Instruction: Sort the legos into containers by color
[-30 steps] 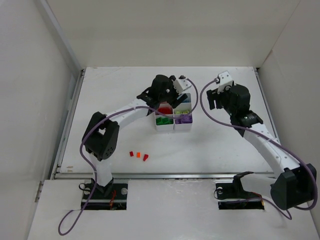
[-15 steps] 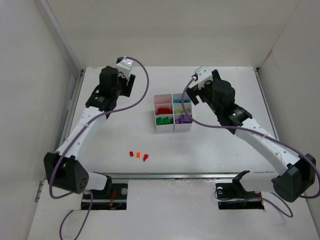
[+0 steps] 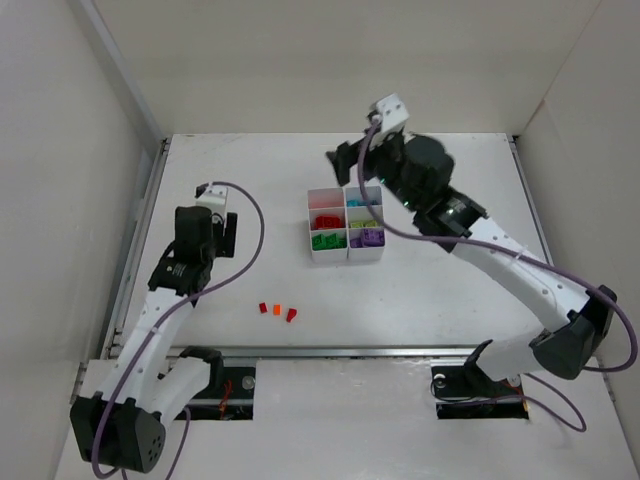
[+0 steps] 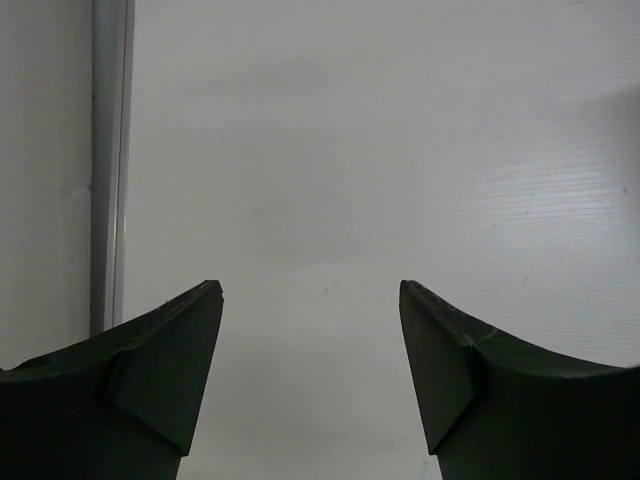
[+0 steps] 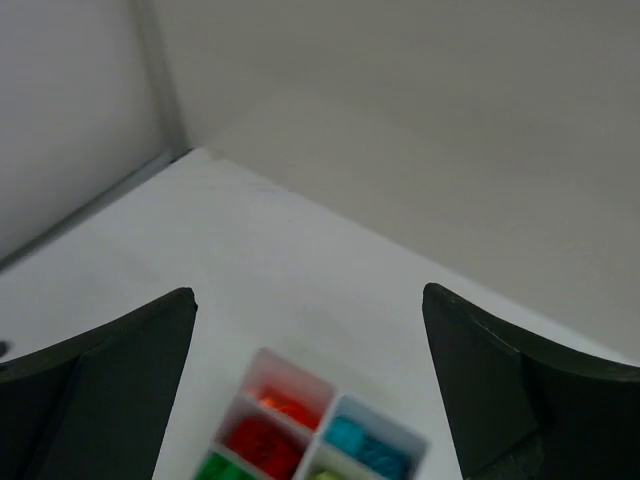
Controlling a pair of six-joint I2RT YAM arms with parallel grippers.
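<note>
Nearly there — the white tray [image 3: 347, 256] at mid-surface holds sorted bricks [image 3: 327, 241], three red and orange strays [image 3: 277, 311] lie loose toward the near edge, and the left fingers [image 4: 160, 370] and right fingers [image 5: 110, 390] hang released, empty.

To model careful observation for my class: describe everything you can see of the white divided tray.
The tray is white, seemingly thin-walled plastic, split into six square compartments, two by three. It sits flat near the middle of the table. Bricks lie sorted in it: orange, red, green down the left column in the top view; cyan, yellow-green, purple down the right. Nothing grips it; the right gripper hangs high above the table, jaws open.
</note>
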